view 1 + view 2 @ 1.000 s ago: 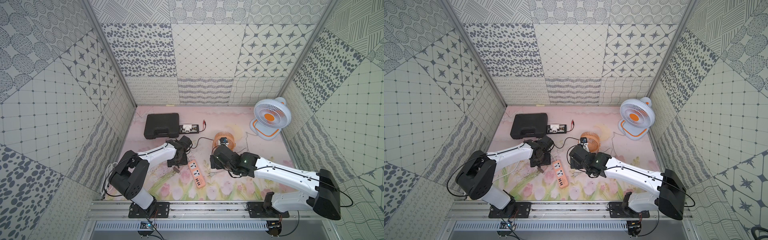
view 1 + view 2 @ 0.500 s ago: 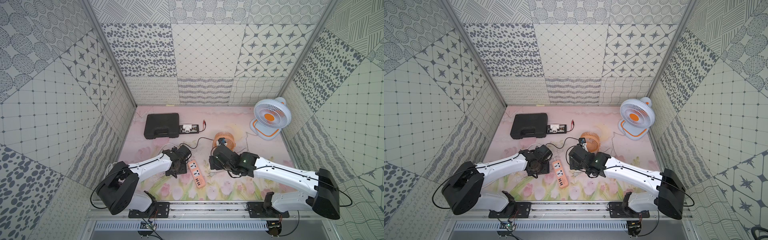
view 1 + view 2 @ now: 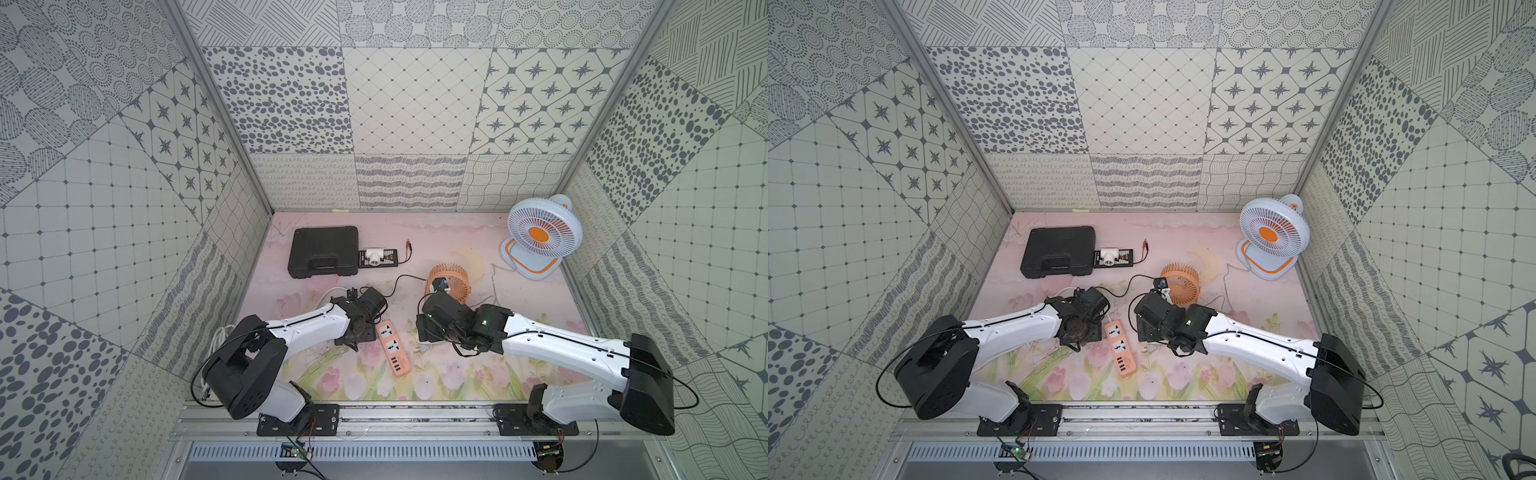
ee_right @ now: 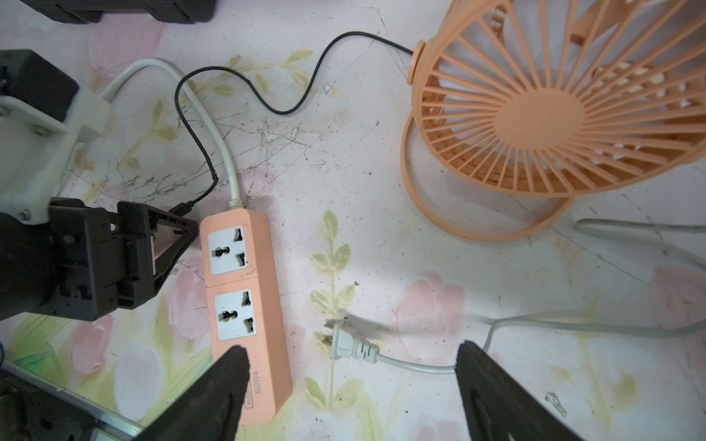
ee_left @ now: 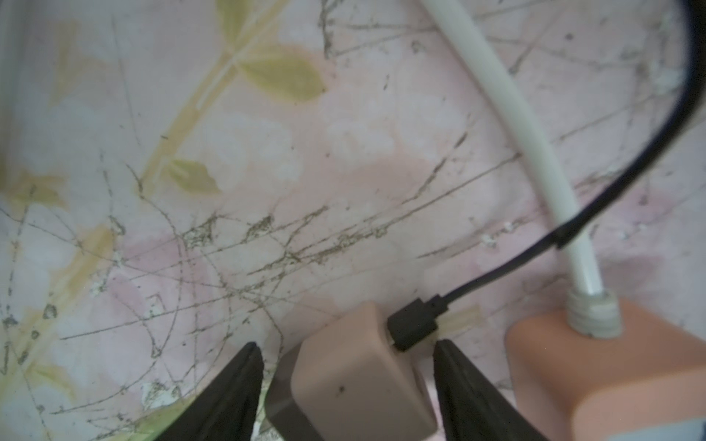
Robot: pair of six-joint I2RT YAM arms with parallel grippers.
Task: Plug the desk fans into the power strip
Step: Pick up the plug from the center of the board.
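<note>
The left gripper [image 5: 344, 345] is seen spread wide, jaws set either side of the beige USB adapter [image 5: 355, 382], not clamped. Just beside it, the peach-orange power strip [image 4: 244, 298] is laid flat on the floral mat [image 3: 457, 374]. Then the white two-pin plug [image 4: 347, 345] is straddled by the right gripper [image 4: 352, 346], opened wide, nothing held. The orange fan [image 4: 542, 114] is stood beyond.

Both top views are bright, evenly lit and sharp, with soft shadows. The left wrist view is soft, blurriest near two o'clock.
</note>
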